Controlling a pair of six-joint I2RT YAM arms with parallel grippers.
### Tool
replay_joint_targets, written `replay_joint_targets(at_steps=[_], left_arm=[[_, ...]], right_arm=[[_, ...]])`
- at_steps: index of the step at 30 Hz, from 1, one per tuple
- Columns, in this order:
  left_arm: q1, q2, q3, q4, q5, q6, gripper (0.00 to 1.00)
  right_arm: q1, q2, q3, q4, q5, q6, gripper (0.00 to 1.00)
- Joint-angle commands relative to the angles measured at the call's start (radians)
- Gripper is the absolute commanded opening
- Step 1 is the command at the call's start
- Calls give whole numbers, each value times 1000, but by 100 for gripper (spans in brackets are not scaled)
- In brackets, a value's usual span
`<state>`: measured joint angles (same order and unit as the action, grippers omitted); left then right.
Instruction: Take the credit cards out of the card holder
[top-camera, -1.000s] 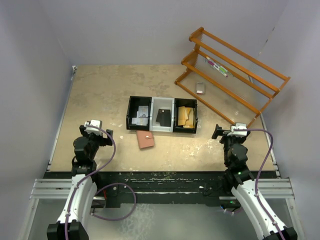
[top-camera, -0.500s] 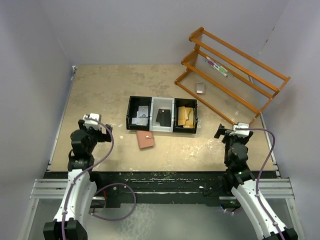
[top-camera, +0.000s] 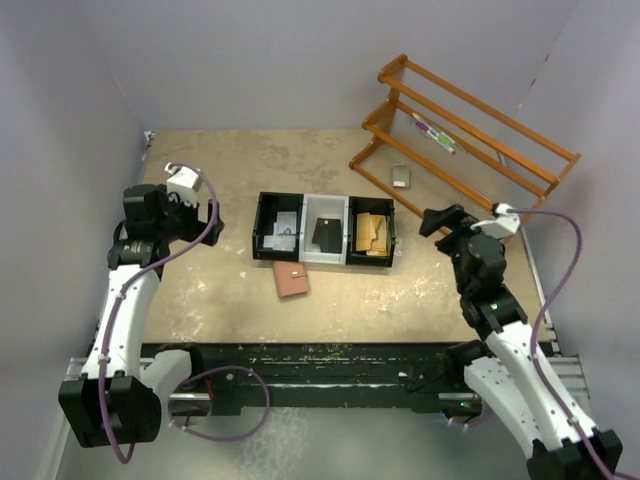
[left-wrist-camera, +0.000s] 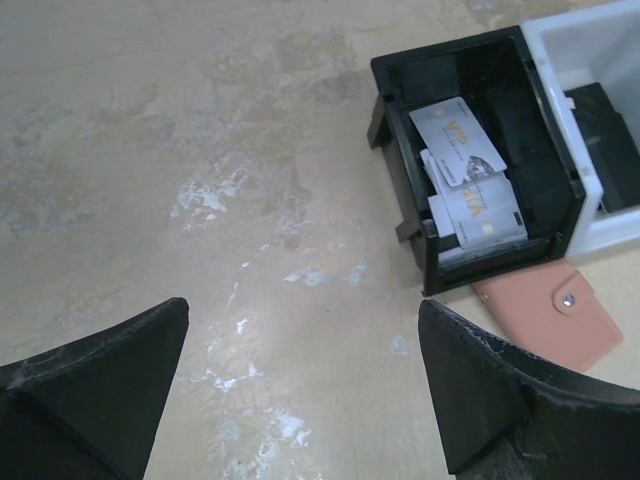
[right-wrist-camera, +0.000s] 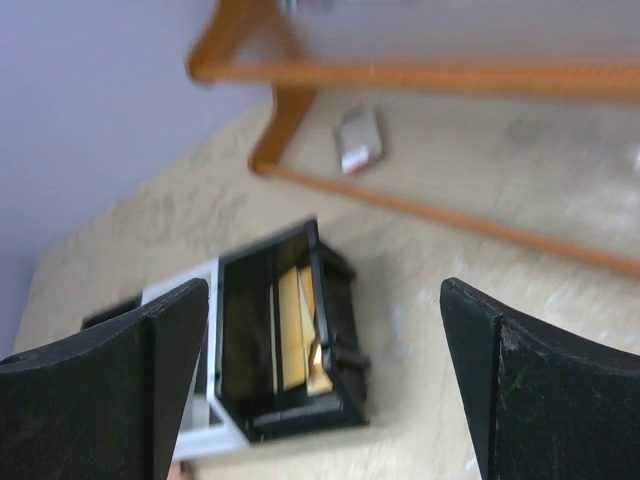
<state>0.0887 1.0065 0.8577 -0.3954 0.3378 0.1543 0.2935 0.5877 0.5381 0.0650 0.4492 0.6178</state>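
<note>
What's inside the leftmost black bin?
The black bin holds a few pale grey and white cards, which overlap and lie flat on its floor. Anything beneath the stack is covered, so the pictures can't show whether more is there.

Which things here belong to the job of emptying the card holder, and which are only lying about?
For the job: the brown card holder, closed; the pale cards in the left black bin.
Lying about: the black pouch in the white bin; the tan paper pieces; the wooden rack; the small grey item under it.
</note>
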Motion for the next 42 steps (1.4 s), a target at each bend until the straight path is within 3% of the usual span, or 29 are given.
replay_joint_targets(at_steps=[1, 5, 8, 13, 18, 19, 23, 27, 30, 33, 35, 38, 41, 42], left_arm=[[-3, -4, 100, -156, 105, 58, 99], [-3, -7, 112, -176, 109, 65, 99], [-3, 5, 137, -202, 112, 64, 99], [-3, 18, 166, -226, 124, 57, 99], [-3, 21, 193, -251, 132, 70, 99], [-3, 21, 197, -257, 133, 73, 99], [-3, 25, 215, -278, 126, 76, 99], [-3, 16, 224, -289, 122, 78, 99], [-3, 12, 230, -288, 126, 74, 99], [-3, 19, 238, -290, 131, 72, 99], [-3, 24, 246, -297, 128, 72, 99], [-3, 24, 254, -307, 120, 81, 99], [-3, 13, 258, -312, 114, 89, 99], [-4, 11, 258, -313, 113, 91, 99]], right_arm=[[-4, 106, 9, -26, -220, 198, 100], [-4, 105, 78, -51, -212, 164, 100], [-4, 52, 19, -44, -226, 211, 100], [-4, -4, -167, 182, -484, 351, 100], [2, 308, 140, -171, -494, 120, 100], [4, 334, 169, -177, -513, 107, 100], [6, 271, 60, 140, -732, 164, 100], [3, 225, -167, 582, -886, 412, 100], [56, 380, 57, 164, -816, 233, 100], [203, 412, 201, -31, -523, 139, 100], [239, 405, 227, -50, -447, 137, 100], [210, 373, 246, -163, -438, 398, 100], [209, 370, 152, 106, -568, 358, 100], [231, 406, 174, 103, -556, 326, 100]])
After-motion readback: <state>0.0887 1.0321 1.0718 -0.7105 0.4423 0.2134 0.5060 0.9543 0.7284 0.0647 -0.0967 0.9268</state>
